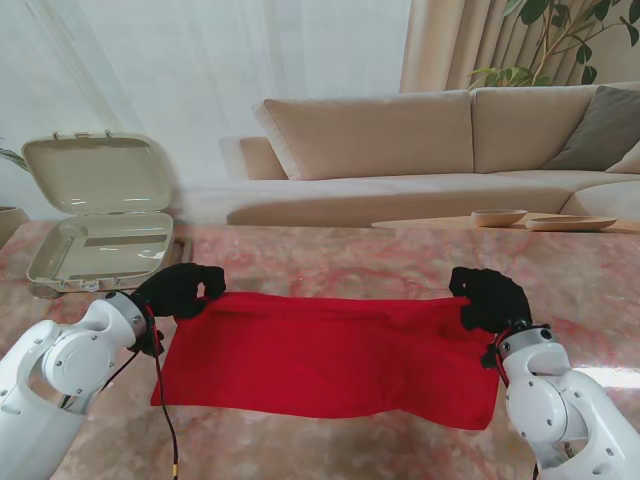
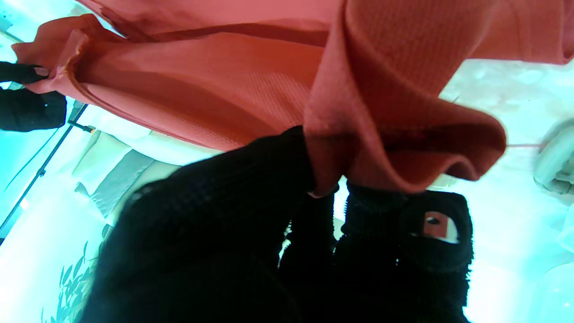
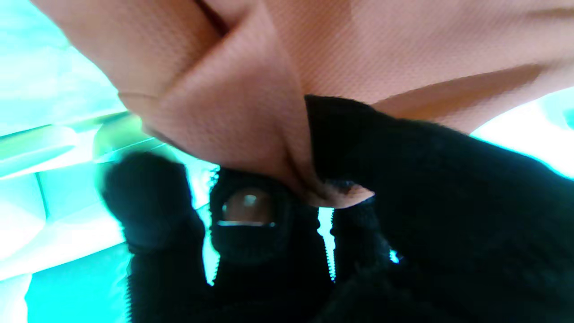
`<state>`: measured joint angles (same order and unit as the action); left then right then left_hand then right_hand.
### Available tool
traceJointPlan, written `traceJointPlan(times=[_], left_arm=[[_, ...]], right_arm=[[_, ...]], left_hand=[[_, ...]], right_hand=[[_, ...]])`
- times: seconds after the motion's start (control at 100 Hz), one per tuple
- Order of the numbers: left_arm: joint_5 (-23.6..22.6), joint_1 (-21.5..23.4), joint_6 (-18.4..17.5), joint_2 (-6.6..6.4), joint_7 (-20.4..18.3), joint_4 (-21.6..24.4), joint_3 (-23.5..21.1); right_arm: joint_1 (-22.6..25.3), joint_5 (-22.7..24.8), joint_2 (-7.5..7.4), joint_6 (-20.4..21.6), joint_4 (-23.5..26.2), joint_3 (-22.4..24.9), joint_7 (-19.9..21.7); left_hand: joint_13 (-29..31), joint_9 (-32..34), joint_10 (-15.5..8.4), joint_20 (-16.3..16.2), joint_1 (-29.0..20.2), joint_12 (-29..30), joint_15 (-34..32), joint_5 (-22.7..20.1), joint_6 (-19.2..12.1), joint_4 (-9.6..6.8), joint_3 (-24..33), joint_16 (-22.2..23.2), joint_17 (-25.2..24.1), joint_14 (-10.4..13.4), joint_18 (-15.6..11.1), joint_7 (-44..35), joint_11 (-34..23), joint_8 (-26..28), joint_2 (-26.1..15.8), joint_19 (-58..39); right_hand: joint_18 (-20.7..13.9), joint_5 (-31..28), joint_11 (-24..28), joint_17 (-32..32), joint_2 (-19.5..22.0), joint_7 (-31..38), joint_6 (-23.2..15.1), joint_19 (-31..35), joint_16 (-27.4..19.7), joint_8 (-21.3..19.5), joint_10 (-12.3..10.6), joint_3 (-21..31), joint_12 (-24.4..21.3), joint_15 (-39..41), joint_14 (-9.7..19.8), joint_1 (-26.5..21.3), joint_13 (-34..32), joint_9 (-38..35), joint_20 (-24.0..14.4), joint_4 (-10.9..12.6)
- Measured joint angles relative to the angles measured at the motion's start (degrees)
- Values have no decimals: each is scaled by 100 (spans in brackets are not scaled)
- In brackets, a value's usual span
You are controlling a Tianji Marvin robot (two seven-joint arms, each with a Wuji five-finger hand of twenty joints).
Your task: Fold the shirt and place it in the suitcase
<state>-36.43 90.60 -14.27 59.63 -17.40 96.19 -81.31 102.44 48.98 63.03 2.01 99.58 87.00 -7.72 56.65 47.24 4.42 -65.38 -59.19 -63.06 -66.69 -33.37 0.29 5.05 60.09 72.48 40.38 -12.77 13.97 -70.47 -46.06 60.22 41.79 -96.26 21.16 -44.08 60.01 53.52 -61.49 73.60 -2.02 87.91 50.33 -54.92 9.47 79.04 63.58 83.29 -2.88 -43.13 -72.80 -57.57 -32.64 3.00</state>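
A red shirt (image 1: 330,355) hangs stretched between my two hands above the marbled table, its lower edge draping toward me. My left hand (image 1: 180,290), in a black glove, is shut on the shirt's left upper corner. My right hand (image 1: 490,297) is shut on the right upper corner. In the left wrist view the red cloth (image 2: 278,89) folds over the gloved fingers (image 2: 251,188), and the other hand (image 2: 27,98) shows at the far end. The right wrist view shows fabric (image 3: 269,112) pinched between thumb and fingers (image 3: 381,148). An open beige suitcase (image 1: 100,240) lies far left.
The pink marbled table (image 1: 350,265) runs across the view. A beige sofa (image 1: 420,150) stands beyond it, with shallow dishes (image 1: 498,216) on a low surface at the far right. A thin cable (image 1: 165,420) hangs by my left arm.
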Motion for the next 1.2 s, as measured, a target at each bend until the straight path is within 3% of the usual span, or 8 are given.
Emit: traceJointPlan(times=[0.08, 0.24, 0.32, 0.51, 0.55, 0.62, 0.77, 1.2], left_arm=[[128, 147, 17, 0, -5, 83, -56], [64, 344, 12, 0, 1, 158, -117], [62, 438, 8, 0, 0, 195, -138], [116, 614, -5, -16, -87, 217, -151], [131, 646, -4, -20, -121, 221, -155], [147, 706, -2, -30, -185, 231, -165], [175, 826, 2, -40, -268, 258, -200], [291, 1273, 1, -100, -656, 539, -397]], right_arm=[[77, 12, 4, -19, 0, 7, -57], [219, 34, 15, -59, 0, 4, -170], [287, 39, 20, -91, 0, -11, -196], [427, 48, 23, -167, -5, -39, -201], [460, 48, 23, -184, -5, -39, -201], [534, 50, 23, -212, 5, -35, -190], [700, 59, 24, -263, 65, -9, -137], [1067, 117, 24, -362, 214, 78, -80]], left_hand=[[0, 0, 0, 0, 0, 0, 0, 0, 0, 0, -2, 0, 0, 0, 0, 0, 0, -1, 0, 0], [0, 0, 0, 0, 0, 0, 0, 0, 0, 0, -50, 0, -1, 0, 0, 0, 0, -2, 0, 0], [0, 0, 0, -4, 0, 0, 0, 0, 0, 0, -50, 0, -1, 0, 0, 0, 0, -2, 0, 0], [0, 0, 0, -46, 0, 0, 0, 0, 0, 0, -50, 0, -42, -1, 0, 0, 0, -2, 0, 0], [-2, 0, 0, -48, 0, 0, 0, 0, 0, 0, -50, 0, -56, -1, 0, 0, 0, -2, 0, 0], [-5, 0, 0, -49, 0, 0, 0, 0, 0, 0, -54, 0, -65, -2, 0, 0, 0, -2, 0, 0], [-8, 0, 0, -51, 0, 0, 0, 0, 0, 10, -119, 0, -70, -2, 0, 0, 0, -2, 0, 0], [-20, 0, 0, -54, 0, -4, 0, 0, 0, 67, -183, 20, -149, -5, 0, 3, 0, -7, 0, 0]], right_hand=[[-781, 0, 0, -133, 0, -1, 0, 1594, 0, 0, -1, 0, 1, 0, 0, 0, 0, 0, -3859, 0], [-940, 0, 0, -193, -1, -8, 0, 1692, 0, 0, -5, 0, 2, 0, 4, 0, 0, 0, -4859, 0], [-849, -6, 0, -300, -10, -13, -2, 1348, 0, 0, -6, 0, 2, 0, 4, 0, 0, -11, -4293, 0], [-1008, -127, 0, -55, -151, -83, -69, 1693, 0, 5, -65, 2, 2, 0, 4, 0, -9, -89, -4924, -136], [-927, -203, 0, -151, -160, -100, -74, 1325, 0, 6, -66, 5, 2, -1, 4, -2, -9, -92, -4136, -143], [-916, -282, 0, -188, -222, -145, -93, 1389, 0, 7, -90, 19, -46, -6, 3, -4, -17, -149, -4162, -318], [-898, -342, 0, 249, -293, -148, -138, 1271, 0, 18, -95, 23, -50, -20, 2, -5, -18, -155, -2015, -322], [-907, -341, 0, 254, -360, -202, -144, 1290, 0, 19, -100, 25, -55, -53, -6, -5, -18, -162, -1876, -325]])
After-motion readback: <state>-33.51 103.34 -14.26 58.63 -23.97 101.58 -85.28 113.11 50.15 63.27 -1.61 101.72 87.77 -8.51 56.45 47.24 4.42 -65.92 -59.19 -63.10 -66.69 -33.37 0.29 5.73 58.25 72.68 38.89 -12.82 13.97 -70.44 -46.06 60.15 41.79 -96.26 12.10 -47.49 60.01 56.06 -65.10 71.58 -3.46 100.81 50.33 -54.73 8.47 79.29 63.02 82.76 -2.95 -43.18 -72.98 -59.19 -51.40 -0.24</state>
